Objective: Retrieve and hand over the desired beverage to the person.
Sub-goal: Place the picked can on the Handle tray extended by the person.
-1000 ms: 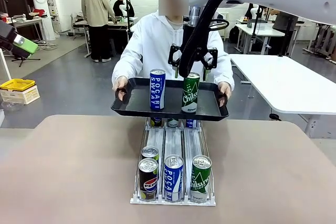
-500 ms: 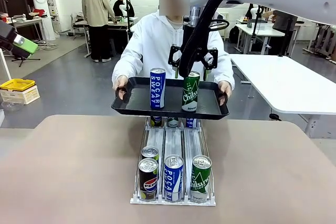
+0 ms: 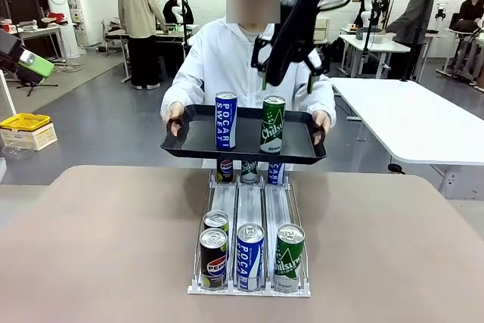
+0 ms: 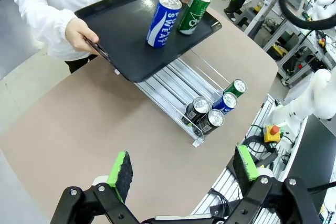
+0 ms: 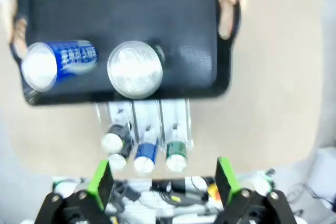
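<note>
Jaws of the right gripper (image 5: pixel 160 178) are seen spread wide with nothing between the green pads (image 5: pixel 101 179), the gripper hanging well above the black tray (image 3: pixel 203 148) and looking straight down on it. Directly below stands the green Chilsung can (image 3: pixel 273 124), its silver top showing in the wrist view, with the blue Pocari Sweat can (image 3: pixel 225 120) upright just beside it on the same tray. No contact between gripper and either can is visible; a clear gap separates them. The tray is held by the person (image 3: pixel 227 58) at both short ends, one hand (image 3: pixel 175 119) on each side, above the far end of the can rack (image 3: pixel 249 209) on the table (image 3: pixel 91 247).

The step in hand is judged to be the close of a delivery: the green can rests on the tray and is gripped by nothing. Whether a further beverage is wanted cannot be told. If so, the next move would call for a reach down to the front row of the rack, where a Pepsi can (image 3: pixel 213 258), a second Pocari can (image 3: pixel 249 256) and a second Chilsung can (image 3: pixel 288 257) stand side by side.

The left gripper (image 4: pixel 182 171) is likewise spread and empty, held high over the near part of the table, well apart from tray and rack.
</note>
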Controlling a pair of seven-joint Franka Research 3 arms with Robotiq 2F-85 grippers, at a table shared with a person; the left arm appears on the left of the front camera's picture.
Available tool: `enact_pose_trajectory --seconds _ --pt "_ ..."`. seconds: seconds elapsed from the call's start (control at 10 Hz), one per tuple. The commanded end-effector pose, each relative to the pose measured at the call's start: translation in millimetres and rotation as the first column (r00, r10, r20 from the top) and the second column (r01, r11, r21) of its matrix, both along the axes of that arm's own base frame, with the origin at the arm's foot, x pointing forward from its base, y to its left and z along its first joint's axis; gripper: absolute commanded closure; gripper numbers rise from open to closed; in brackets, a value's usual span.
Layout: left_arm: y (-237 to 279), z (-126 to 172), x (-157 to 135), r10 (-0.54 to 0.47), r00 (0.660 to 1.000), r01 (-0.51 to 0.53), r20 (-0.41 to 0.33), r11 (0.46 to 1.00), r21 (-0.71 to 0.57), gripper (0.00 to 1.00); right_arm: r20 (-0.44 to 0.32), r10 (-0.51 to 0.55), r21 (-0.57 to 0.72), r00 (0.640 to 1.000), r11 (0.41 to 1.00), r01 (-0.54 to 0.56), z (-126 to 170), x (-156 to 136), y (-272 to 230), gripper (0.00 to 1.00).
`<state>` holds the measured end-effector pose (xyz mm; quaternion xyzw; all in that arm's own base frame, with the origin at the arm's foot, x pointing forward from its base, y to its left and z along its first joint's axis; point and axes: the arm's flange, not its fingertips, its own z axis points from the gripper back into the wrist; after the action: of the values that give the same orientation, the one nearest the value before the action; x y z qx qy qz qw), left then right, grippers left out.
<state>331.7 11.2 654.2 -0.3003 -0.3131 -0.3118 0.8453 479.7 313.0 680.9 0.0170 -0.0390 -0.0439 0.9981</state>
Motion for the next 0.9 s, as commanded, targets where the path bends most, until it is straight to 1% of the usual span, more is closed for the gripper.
enact_pose_trajectory --seconds 0.0,0.1,0.2,0.3,0.5,0.6,0.8 --pt "1.9 -0.4 0.9 -0.018 1.000 0.018 0.018 1.000 -0.013 0.00 0.017 0.024 0.007 1.000 1.000 -0.024 -7.8 -58.9 -31.7 0.00" --pt "1.9 -0.4 0.9 -0.018 1.000 0.018 0.018 1.000 -0.013 0.00 0.042 0.088 0.000 0.995 0.996 -0.088 -10.1 -82.5 -44.4 0.00" --pt "1.9 -0.4 0.9 -0.018 1.000 0.018 0.018 1.000 -0.013 0.00 0.075 0.093 -0.013 0.993 0.996 -0.092 -19.6 -101.7 -59.3 0.00" --pt "1.9 -0.4 0.9 -0.018 1.000 0.018 0.018 1.000 -0.013 0.00 0.110 0.106 -0.005 0.988 0.994 -0.107 -29.0 -111.6 -69.7 0.00" --pt "1.9 -0.4 0.9 -0.018 1.000 0.018 0.018 1.000 -0.013 0.00 0.169 0.127 -0.005 0.977 0.992 -0.128 -41.6 -123.5 -86.6 0.00" --pt "1.9 -0.4 0.9 -0.018 1.000 0.018 0.018 1.000 -0.013 0.00 0.173 0.113 0.003 0.978 0.993 -0.116 -43.3 -128.2 -87.7 0.00" --pt "1.9 -0.4 0.9 -0.018 1.000 0.018 0.018 1.000 -0.013 0.00 0.161 0.054 0.026 0.986 0.998 -0.059 -40.0 -122.6 -94.8 0.00"
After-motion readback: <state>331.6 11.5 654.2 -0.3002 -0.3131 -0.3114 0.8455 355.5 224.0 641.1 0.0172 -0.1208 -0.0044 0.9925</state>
